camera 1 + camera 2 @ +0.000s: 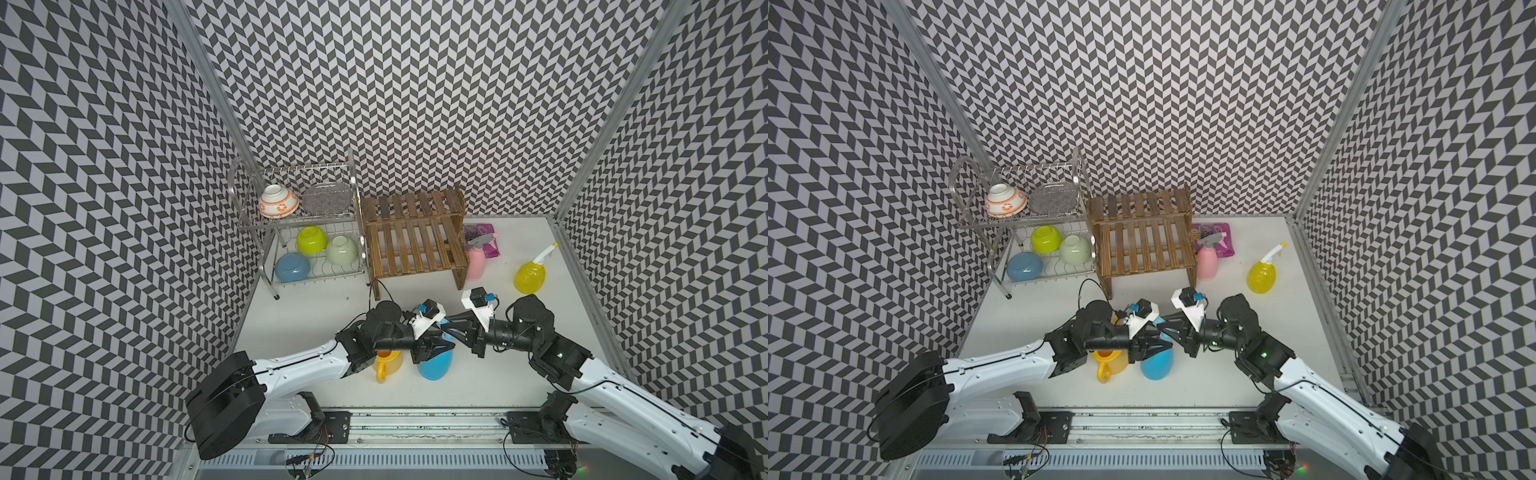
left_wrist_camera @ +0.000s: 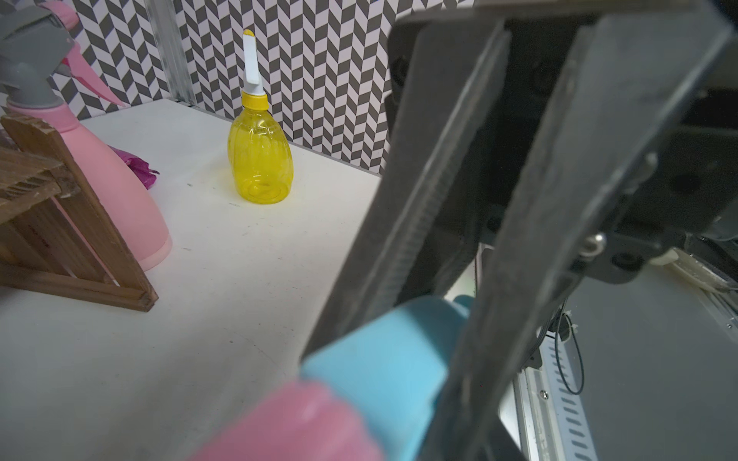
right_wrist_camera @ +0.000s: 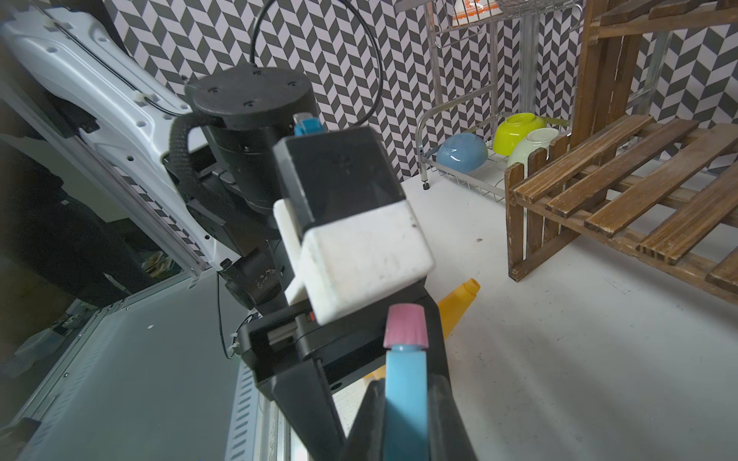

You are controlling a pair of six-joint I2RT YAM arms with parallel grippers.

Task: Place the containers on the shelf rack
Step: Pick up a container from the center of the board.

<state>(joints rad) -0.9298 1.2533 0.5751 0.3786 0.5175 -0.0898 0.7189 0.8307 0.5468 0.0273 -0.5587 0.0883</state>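
My right gripper (image 3: 403,383) is clamped on the head of the blue spray bottle (image 1: 436,368). My left gripper (image 1: 441,348) sits at its neck, not gripping yet. It stands roughly upright near the front of the table (image 1: 519,374), nozzle toward my left wrist. The yellow watering can (image 1: 388,361) is just beside it. The wooden rack (image 1: 415,245) is well behind, with the pink bottle (image 1: 475,266) and clear yellow bottle (image 1: 528,279) to its right. Print on the purple packet (image 1: 494,248) is unreadable.

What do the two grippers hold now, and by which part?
The right gripper is shut on the blue plastic spray bottle, at its spray head behind the pink nozzle. The left gripper does not grip it yet.
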